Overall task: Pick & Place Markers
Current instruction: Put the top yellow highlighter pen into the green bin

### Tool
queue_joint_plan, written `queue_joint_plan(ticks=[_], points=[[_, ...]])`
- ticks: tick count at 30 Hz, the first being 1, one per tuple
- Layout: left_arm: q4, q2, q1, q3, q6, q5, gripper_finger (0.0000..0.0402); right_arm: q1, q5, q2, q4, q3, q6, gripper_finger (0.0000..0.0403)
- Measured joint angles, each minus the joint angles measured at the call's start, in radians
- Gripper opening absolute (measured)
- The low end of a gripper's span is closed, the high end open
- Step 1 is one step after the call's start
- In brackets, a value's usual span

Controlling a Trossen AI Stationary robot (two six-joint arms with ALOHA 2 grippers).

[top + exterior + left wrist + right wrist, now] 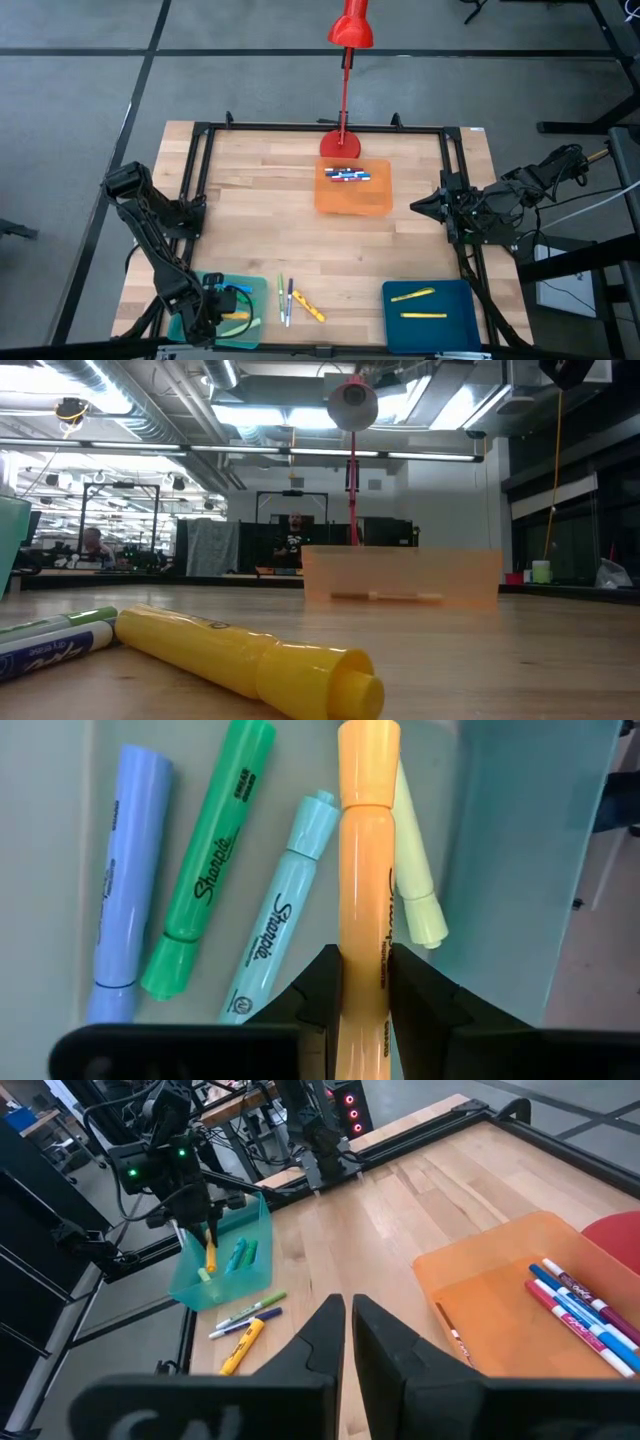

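My left gripper (pixel 215 305) stands over the teal tray (pixel 250 290) at the table's near left corner, shut on an orange marker (pixel 362 870). In the tray lie a blue marker (pixel 125 880), a green one (pixel 205 860), a light blue one (pixel 280 920) and a pale yellow-green one (pixel 415 880). Three loose markers (pixel 295 300), green, blue and yellow, lie on the wood beside the tray. My right gripper (pixel 415 207) hangs shut and empty at the table's right side. My left gripper pinches the orange marker's barrel (pixel 362 982) between its two fingers. The fingers come steeply from above, and the marker runs along them, not across. It hangs nearly upright below the fingers (pixel 210 1245), with its lower end (pixel 368 750) down inside the teal tray over the other markers.
An orange tray (pixel 352 195) with several red and blue markers sits at the far middle, before a red lamp stand (pixel 340 140). A blue tray (pixel 440 320) at the near right holds two yellow markers. Black frame rails (pixel 200 180) run along the table's sides.
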State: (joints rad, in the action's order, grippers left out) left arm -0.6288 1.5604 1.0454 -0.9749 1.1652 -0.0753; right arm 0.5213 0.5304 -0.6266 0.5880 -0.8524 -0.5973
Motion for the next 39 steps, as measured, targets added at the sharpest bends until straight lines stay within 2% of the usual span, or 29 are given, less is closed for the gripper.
queue_joint_plan(ticks=[13,19,24,35,39], points=[[0.121,0.0,0.0,-0.004,0.0,0.023,0.0057,0.0,0.0,0.0,0.0,0.0,-0.001,0.0026],[0.088,0.067,0.003,-0.076,-0.016,0.043,0.0057,0.0,0.0,0.0,0.0,0.0,0.001,0.0026],[0.082,0.126,0.006,-0.088,0.036,0.047,0.0057,0.0,0.0,-0.002,0.0,0.0,0.003,0.0026],[0.052,0.127,0.006,-0.088,0.073,0.041,0.0058,0.0,0.0,-0.002,0.001,0.0,0.003,0.0026],[0.053,0.127,0.006,-0.088,0.096,0.046,0.0112,0.0,0.0,-0.002,0.001,0.0,0.004,0.0026]])
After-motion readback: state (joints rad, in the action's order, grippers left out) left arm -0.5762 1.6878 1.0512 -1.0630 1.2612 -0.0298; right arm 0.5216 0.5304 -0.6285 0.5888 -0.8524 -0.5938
